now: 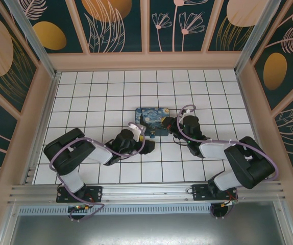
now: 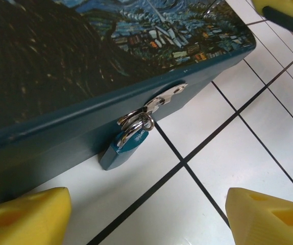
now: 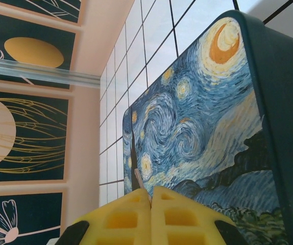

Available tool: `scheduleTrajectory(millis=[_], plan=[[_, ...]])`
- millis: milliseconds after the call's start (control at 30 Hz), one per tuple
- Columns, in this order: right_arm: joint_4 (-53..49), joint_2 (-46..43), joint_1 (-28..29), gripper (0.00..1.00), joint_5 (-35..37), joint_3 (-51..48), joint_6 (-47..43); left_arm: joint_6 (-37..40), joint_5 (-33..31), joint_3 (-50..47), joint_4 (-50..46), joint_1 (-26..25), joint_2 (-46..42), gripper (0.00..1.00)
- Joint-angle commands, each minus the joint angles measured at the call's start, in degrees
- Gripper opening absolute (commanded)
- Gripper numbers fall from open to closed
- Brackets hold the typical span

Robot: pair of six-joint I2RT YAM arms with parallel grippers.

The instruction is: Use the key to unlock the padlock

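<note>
Grid-tiled white counter [image 1: 85, 97], floral panelled walls [image 1: 116, 23] all round. My left fingers [image 2: 26, 217] hang released by the padlock [image 2: 125, 149]; right fingers [image 3: 121, 220] clenched on the key [image 3: 138, 179].

Blue tin box [image 1: 153, 121] on tiled floor [image 1: 100, 92]

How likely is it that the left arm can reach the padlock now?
Probably yes: the padlock hangs off the box front, straight ahead of the open left tool, with bare floor between and nothing in the way.
</note>
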Motion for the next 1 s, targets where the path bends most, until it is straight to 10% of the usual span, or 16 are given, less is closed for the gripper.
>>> scheduleTrajectory(millis=[0, 967], plan=[[0.97, 0.76, -0.32, 0.00, 0.12, 1.52, 0.13, 1.62, 0.45, 1.69, 3.38, -0.28, 1.79, 0.80], [3.77, 5.85, -2.08, 0.00, -1.26, 1.93, 0.37, 4.04, 4.89, 10.45, 3.90, -0.33, 10.33, 0.82]])
